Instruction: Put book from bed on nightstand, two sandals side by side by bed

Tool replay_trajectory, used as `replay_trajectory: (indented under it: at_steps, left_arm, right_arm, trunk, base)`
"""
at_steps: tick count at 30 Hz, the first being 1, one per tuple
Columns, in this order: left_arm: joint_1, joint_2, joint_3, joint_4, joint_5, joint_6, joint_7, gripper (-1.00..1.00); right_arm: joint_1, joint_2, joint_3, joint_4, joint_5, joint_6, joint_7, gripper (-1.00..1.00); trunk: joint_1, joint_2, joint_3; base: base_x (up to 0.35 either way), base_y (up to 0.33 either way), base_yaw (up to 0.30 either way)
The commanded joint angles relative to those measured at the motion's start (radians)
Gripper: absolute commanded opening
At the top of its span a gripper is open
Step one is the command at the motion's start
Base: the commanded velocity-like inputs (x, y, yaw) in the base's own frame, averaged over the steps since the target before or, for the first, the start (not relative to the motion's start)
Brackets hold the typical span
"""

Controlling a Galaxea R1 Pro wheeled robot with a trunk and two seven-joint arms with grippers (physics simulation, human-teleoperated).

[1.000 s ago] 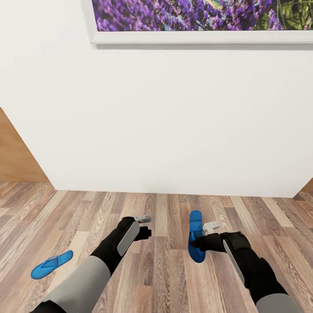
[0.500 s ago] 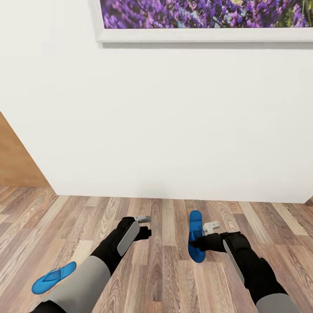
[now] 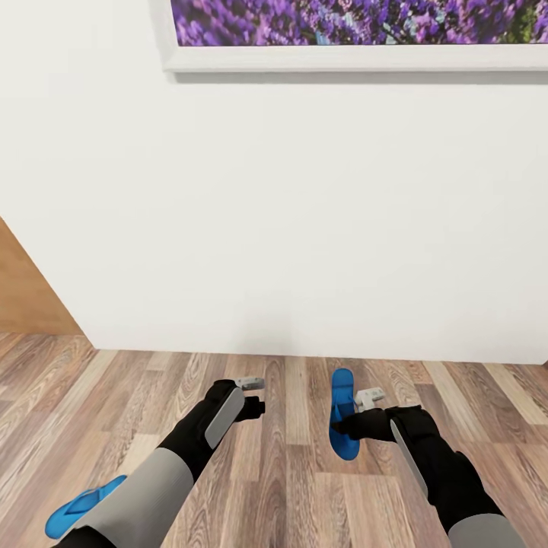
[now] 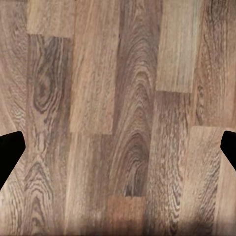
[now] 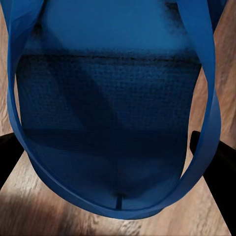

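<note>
The head view looks down at the wall and floor. Both wrist views face that floor closely; the right one nearly touches a sandal.

Two blue sandals are showing: one sandal sitting up off the floor at the right arm's end, also close up in the right wrist view, the other sandal lying on the planks by the left arm. Two arms are reaching forward. One framed lavender picture is hanging on the wall.
</note>
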Motion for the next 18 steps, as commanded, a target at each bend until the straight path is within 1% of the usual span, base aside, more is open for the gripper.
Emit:
replay_trajectory:
  at_steps: [1,18]
  left_arm:
    - [-0.001,0.0,-0.002,-0.001,0.01,0.001,0.01,1.0]
    - [-0.001,0.0,-0.002,-0.001,0.01,0.001,0.011,1.0]
  right_arm:
    - [-0.001,-0.001,0.001,-0.001,0.008,0.003,0.006,-1.0]
    - [-0.001,-0.001,0.001,-0.001,0.007,0.004,0.006,-1.0]
  trunk:
    - [0.0,0.0,-0.001]
    - [0.0,0.0,-0.001]
  base:
    - [0.028,0.002,0.0]
    - [0.007,0.001,0.0]
